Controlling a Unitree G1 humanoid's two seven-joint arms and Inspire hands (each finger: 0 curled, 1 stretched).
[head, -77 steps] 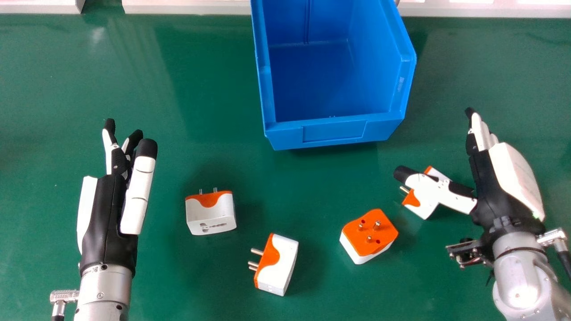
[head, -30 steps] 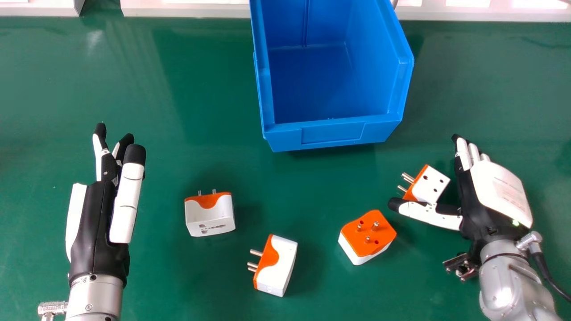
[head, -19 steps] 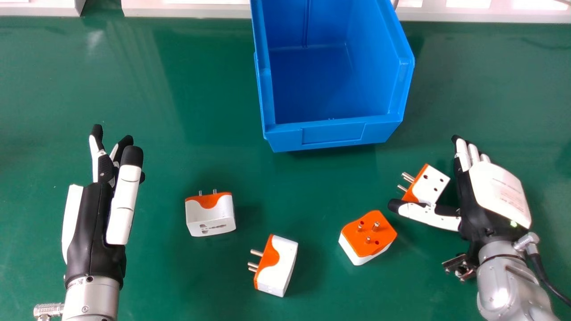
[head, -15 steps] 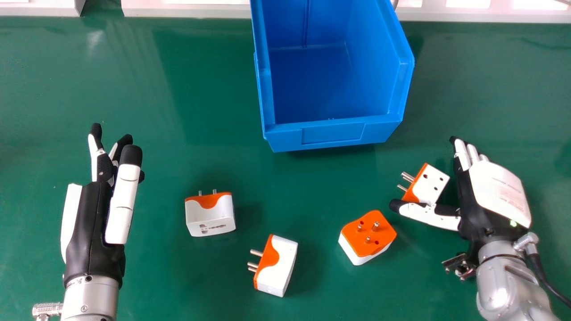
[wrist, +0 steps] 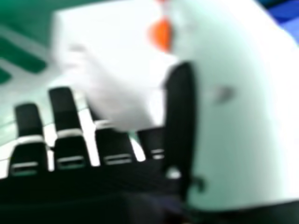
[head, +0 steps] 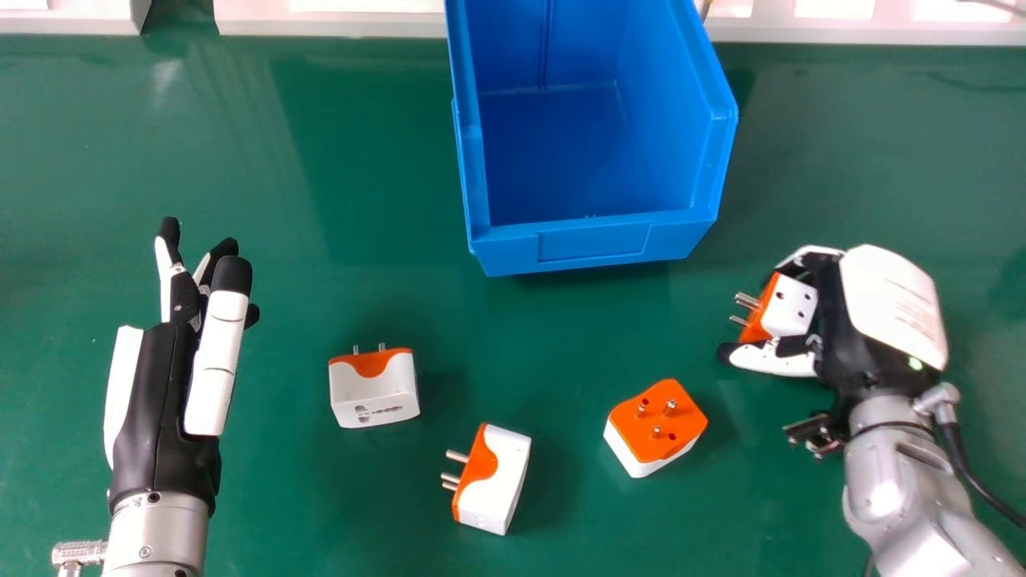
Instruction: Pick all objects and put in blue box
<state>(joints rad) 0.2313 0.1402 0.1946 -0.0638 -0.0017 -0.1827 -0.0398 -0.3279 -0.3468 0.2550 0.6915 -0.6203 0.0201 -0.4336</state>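
Note:
In the head view my right hand (head: 850,320) is curled round a white and orange adapter (head: 789,307), its thumb along the near side and its metal pins facing left. The right hand view has the adapter (wrist: 117,56) close against my right hand (wrist: 180,112). Three similar adapters lie on the table: one with pins up (head: 656,429), one on its side (head: 493,481), and one farther left (head: 374,389). The blue box (head: 593,240) stands at the far middle with nothing inside. My left hand (head: 172,401) is open at the left, apart from the adapters.
The green table (head: 361,200) extends around the adapters and the box. A pale ledge (head: 337,22) runs along its far edge. Bare table lies between my left hand and the leftmost adapter.
The fingers of my right hand have curled round the adapter, which has shifted slightly away from me and to the right. Earlier they were straight beside it. My left hand has drifted slightly left.

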